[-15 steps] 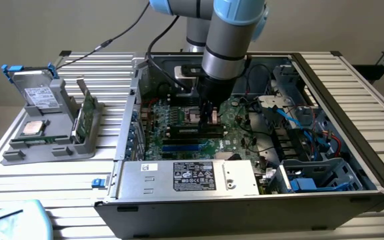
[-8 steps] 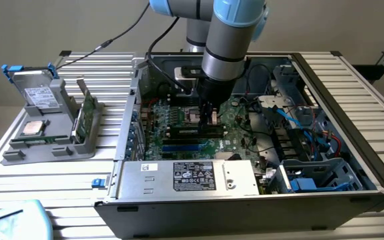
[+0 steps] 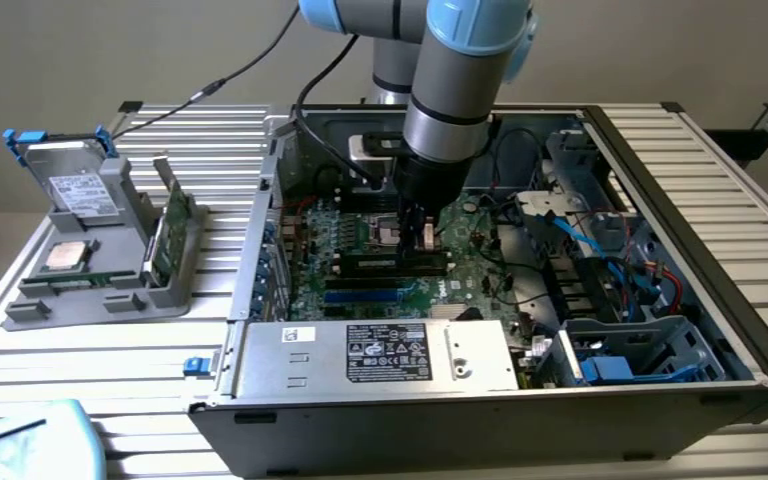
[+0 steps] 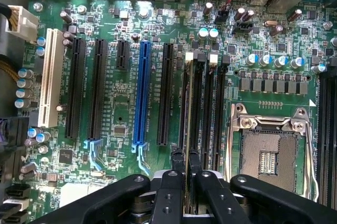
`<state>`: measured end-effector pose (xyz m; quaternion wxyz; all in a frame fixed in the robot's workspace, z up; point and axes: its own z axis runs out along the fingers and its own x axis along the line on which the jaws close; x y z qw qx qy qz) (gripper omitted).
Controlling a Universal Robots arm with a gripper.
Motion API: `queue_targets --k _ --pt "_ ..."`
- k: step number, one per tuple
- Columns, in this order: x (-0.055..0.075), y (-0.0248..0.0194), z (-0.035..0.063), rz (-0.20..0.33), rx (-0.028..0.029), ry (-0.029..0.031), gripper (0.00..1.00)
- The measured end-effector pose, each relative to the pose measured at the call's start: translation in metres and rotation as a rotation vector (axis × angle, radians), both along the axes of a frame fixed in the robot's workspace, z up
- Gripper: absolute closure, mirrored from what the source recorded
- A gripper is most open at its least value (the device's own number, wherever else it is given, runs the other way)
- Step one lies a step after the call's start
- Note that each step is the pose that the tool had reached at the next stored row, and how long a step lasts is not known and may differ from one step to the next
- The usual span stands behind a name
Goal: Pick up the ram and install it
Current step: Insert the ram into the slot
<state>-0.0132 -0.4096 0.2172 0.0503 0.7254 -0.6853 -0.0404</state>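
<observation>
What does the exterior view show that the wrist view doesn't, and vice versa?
Exterior view: the grey metal computer case, its labelled silver power supply box and a grey rack of spare parts beside it. Wrist view: a long white slot and small silver-topped capacitors. Both: the green motherboard, a long blue slot and the black fingers clamped on the thin green ram stick.

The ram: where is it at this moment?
In the wrist view the ram is gripped edge-on in the tool, over the black memory slots that lie beside the open processor socket, inside the computer case.
</observation>
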Motion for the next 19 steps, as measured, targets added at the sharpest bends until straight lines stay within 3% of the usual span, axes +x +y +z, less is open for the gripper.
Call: queue_targets --k 11,12,13,16,18,19 --pt "0.0 0.0001 -0.0002 0.0 0.0003 0.0 0.84" --pt "0.0 0.0001 -0.0001 0.0 0.0001 0.0 0.78" --pt "0.0 0.0001 -0.0002 0.0 0.0002 0.0 0.78" --pt "0.0 0.0001 -0.0001 0.0 0.0001 0.0 0.6" --pt "0.0 0.0004 0.0 0.0 0.0001 0.0 0.6" --pt "-0.0001 0.0012 0.0015 0.0 0.0001 0.0 0.54"
